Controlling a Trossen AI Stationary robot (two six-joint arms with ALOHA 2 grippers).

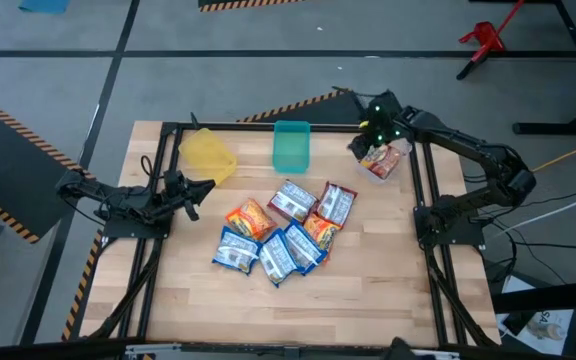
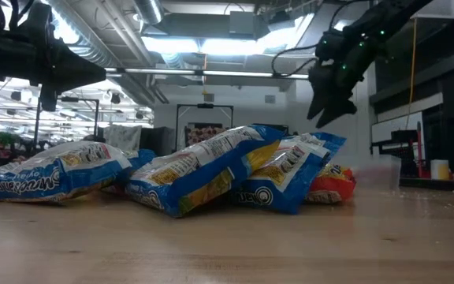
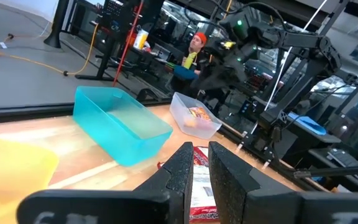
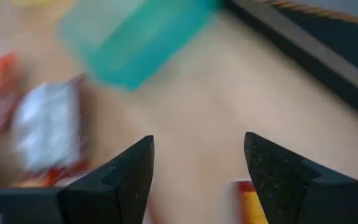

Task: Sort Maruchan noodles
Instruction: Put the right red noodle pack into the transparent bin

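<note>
You've got yellow bin [image 1: 208, 155] tipped at table's [image 1: 368, 290] far left, teal bin [image 1: 290, 146] upright beside it, clear bin [image 1: 386, 160] far right. Red clamp stand [image 1: 483, 40] on floor beyond. Person [image 3: 194, 50] seated behind table.

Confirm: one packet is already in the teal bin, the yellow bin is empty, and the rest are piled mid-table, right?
Not quite. The packet is in the clear bin, not the teal bin, which is empty; the high view shows it. The yellow bin is empty and the rest are piled mid-table.
</note>
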